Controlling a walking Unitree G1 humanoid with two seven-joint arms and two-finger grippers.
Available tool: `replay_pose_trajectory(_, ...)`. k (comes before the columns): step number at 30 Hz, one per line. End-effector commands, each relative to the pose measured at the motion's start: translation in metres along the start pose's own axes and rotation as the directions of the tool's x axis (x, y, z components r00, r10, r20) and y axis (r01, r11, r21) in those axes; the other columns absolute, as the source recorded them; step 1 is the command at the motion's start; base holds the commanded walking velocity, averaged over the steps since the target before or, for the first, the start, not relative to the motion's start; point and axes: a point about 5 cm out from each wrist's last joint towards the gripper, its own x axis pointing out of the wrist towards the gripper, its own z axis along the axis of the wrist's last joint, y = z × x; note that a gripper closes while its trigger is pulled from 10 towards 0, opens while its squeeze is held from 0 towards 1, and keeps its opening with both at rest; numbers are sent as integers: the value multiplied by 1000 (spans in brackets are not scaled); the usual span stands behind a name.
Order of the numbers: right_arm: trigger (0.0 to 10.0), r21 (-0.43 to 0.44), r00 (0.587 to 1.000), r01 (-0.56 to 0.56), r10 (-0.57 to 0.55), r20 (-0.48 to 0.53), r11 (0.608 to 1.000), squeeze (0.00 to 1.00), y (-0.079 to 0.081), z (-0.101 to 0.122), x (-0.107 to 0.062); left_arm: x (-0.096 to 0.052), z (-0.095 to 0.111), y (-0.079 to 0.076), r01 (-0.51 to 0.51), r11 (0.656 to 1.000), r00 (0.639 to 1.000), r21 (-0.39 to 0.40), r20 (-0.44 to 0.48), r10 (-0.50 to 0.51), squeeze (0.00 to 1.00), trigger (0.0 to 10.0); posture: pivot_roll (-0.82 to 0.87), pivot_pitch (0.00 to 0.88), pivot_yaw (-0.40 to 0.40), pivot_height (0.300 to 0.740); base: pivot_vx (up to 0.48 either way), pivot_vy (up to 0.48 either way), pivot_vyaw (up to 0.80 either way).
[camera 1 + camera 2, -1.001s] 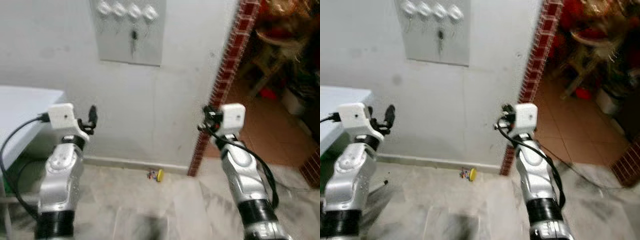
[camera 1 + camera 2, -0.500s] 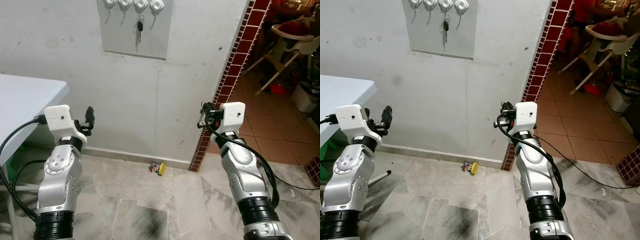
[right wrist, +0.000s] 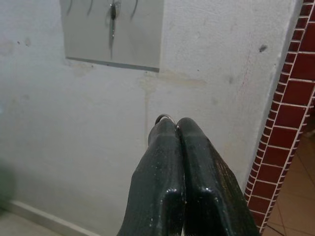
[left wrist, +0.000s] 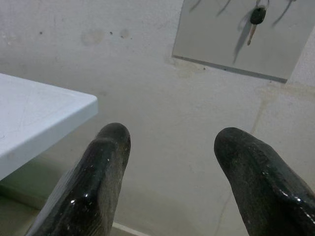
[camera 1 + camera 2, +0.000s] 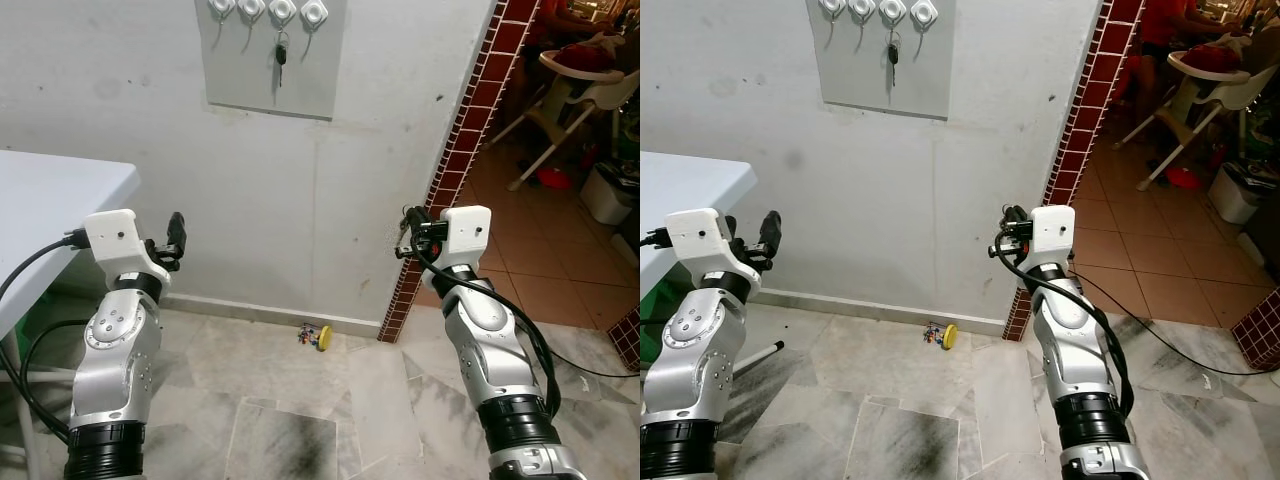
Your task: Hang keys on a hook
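So the right gripper (image 3: 176, 129) is pinched fully closed, fingers pressed flat together, with a small metal key ring (image 3: 164, 118) poking out at the fingertips. I can see a metal key hanging below it in the head view. Holding it by the ring makes sense: that's the part that has to slip over a hook, so it's left sticking out in front.

The hook board (image 5: 270, 60) is a grey panel on the wall with four white hooks (image 5: 268, 9) in a row along the top. One key (image 5: 281, 52) already hangs off the third hook, so my read is the free ones on either side are the targets.

In the head view the board sits at about 11 o'clock from the right gripper (image 5: 405, 232), well above it and well apart. The arm is held chest-high facing the wall, so it looks like it needs a good lift plus a shift toward the robot's left.

The left gripper (image 4: 167, 142) is spread wide with nothing in it, pointed at the wall near the white table (image 5: 50, 200); the board is at roughly 1 o'clock from it.

There's some small yellow thing (image 5: 320, 337) on the floor by the skirting, probably not relevant.
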Motion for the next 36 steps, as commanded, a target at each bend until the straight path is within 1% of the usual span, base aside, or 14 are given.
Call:
replay_pose_trajectory(1, 10000, -4, 1000, 7, -7, 27, 1000, 0, -2, 7, 0, 4, 6, -3, 19, 1000, 1000, 1, 13, -19, 0, 10000, -116, 0, -40, 724, 0, 0, 0)
replay_pose_trajectory(13, 10000, -4, 1000, 3, -3, 30, 1000, 0, -3, 7, -1, 4, 7, -5, 35, 999, 999, -2, 20, -35, 0, 10000, -114, 0, -41, 724, 0, 0, 0)
replay_pose_trajectory(20, 10000, -8, 1000, -1, 1, 32, 1000, 0, -3, 8, -1, 5, 9, -4, 32, 999, 999, -11, 28, -32, 0, 10000, -114, 0, -42, 724, 281, 0, 0)
replay_pose_trajectory(36, 10000, -11, 999, -10, 11, 31, 1000, 0, -3, 8, -2, 6, 8, -5, 37, 999, 999, -19, 29, -37, 0, 10000, -116, 0, -46, 724, 394, 0, 0)
